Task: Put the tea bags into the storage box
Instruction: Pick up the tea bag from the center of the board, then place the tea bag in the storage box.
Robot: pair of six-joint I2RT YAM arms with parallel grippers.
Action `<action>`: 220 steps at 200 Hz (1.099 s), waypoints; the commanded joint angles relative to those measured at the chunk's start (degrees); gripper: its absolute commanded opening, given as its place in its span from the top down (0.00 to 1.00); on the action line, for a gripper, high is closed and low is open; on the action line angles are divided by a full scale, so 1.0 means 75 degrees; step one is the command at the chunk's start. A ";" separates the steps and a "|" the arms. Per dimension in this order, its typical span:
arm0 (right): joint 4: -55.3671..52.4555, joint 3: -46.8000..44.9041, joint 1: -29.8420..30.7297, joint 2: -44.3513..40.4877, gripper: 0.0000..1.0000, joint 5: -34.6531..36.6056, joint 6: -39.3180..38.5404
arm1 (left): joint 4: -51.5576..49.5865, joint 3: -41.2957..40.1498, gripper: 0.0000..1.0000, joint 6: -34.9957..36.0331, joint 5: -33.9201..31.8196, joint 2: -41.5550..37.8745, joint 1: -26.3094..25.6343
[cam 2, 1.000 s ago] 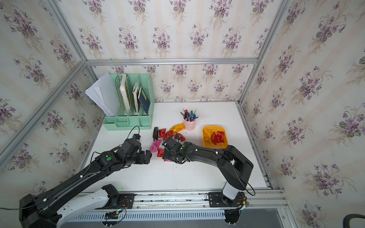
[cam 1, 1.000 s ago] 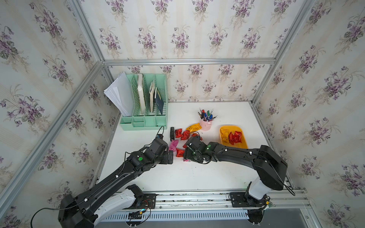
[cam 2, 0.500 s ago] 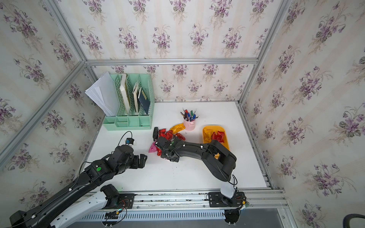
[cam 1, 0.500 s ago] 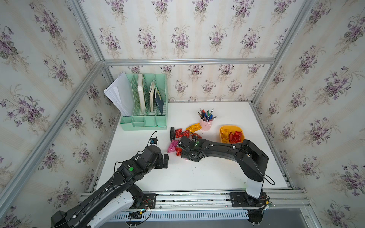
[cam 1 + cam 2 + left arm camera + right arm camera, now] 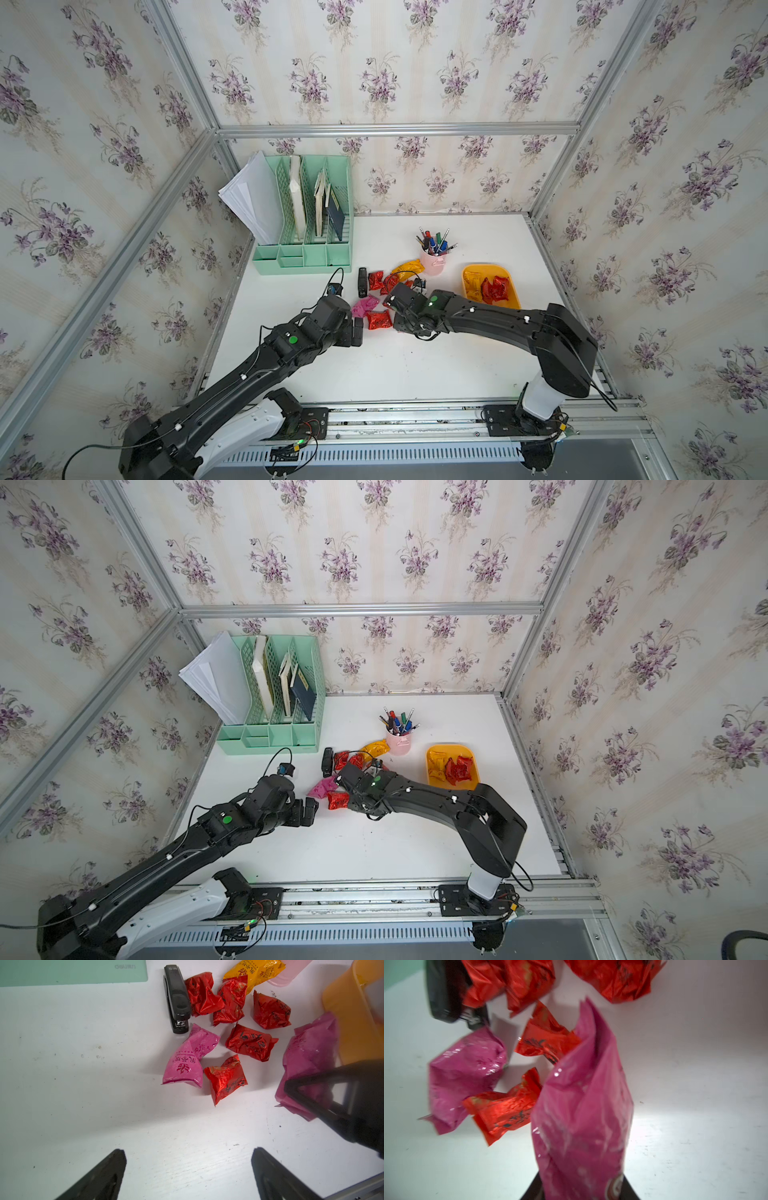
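White table (image 5: 395,365), floral walls all round. Pink tea bag (image 5: 581,1115) pinched in my right gripper (image 5: 580,1188): jaws narrowed on one end, rest of packet sticking out free. Storage box (image 5: 503,304) well off to my right, few bags already inside; pen cup (image 5: 432,264) near path. Risks: slick foil slides out mid-carry; free end snags box wall. My left gripper (image 5: 189,1152) wide open, empty, near loose red tea bag (image 5: 226,1078); arms could clash.

Pink tea bag (image 5: 581,1115) in the black right claw (image 5: 580,1190); beyond it, black-printed red tea bags (image 5: 502,1111) on white worktop (image 5: 695,1084).
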 commanded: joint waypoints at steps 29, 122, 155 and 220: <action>-0.1178 -0.0478 -0.1574 -0.1530 0.67 -0.0572 -0.2111 | 0.0777 0.1089 0.01 0.0295 0.0492 0.1719 0.0011; -0.1453 -0.1552 -0.6093 -0.2350 0.68 -0.2097 -0.5111 | 0.0639 0.2379 0.01 -0.0732 0.0836 0.3278 0.0011; -0.1174 -0.1751 -0.6093 -0.1879 0.69 -0.1874 -0.5349 | 0.0405 0.2057 0.01 -0.0965 0.0546 0.2883 0.0011; -0.0684 -0.1940 -0.6069 -0.1477 0.58 -0.2331 -0.5670 | 0.0303 0.1274 0.01 -0.1591 0.0096 0.1877 0.0000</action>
